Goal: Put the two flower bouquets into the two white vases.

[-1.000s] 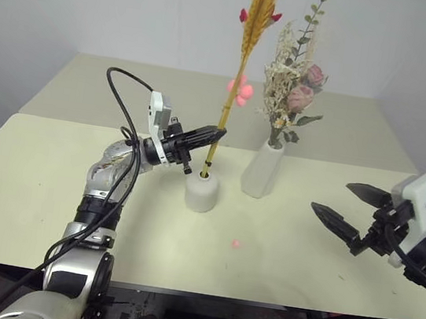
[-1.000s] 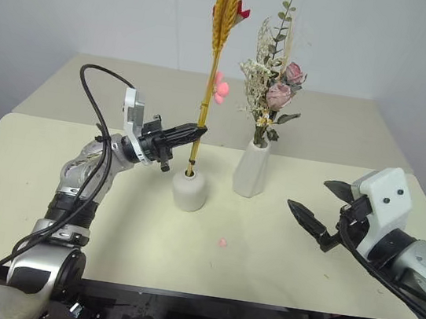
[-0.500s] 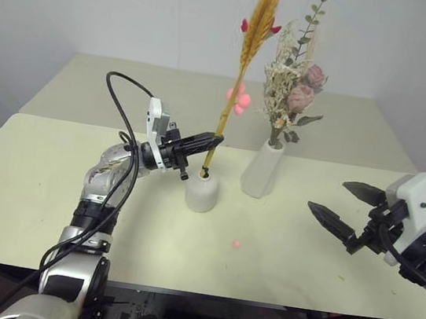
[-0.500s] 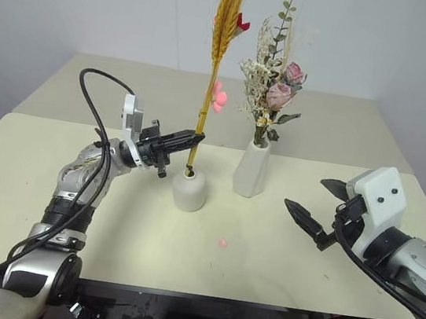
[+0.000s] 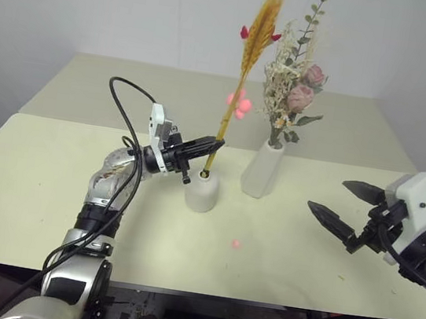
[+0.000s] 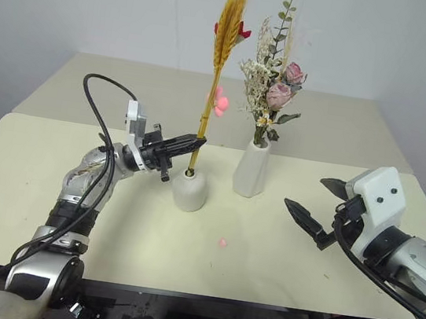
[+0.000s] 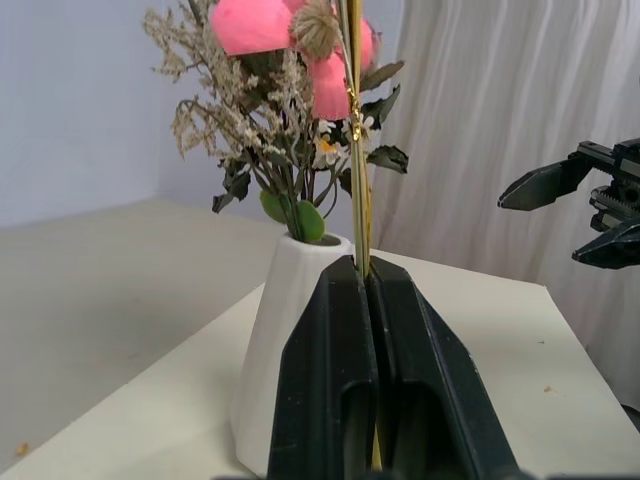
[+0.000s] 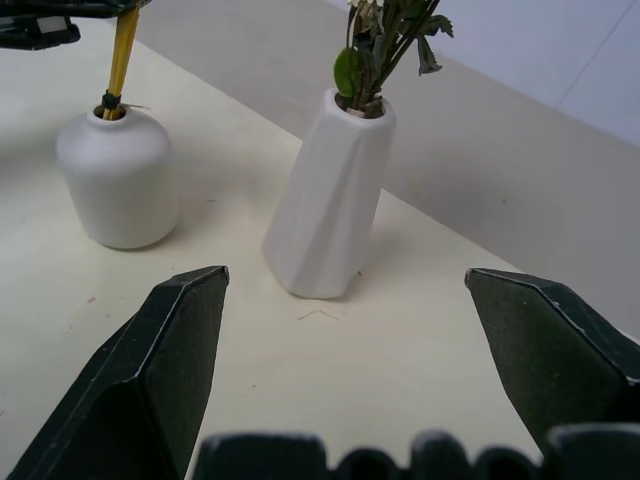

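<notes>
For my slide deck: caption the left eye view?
Left end effector lowers wheat bundle into round vase; rose bunch fills tall vase.

No legible txt or labels anywhere.

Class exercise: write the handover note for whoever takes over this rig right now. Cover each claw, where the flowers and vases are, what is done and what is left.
Left claw: shut on the wheat bundle, gripping its stem just above the short vase.
Right claw: open and holding nothing, hovering over the table to the right of the vases.
Done: the rose bunch stands in the tall vase. The wheat bundle's stem end is in the short vase's hole, leaning slightly.
Left: open the left claw and pull it away without tipping the vase.
Note: a small pink bit lies on the table in front of the short vase.
</notes>
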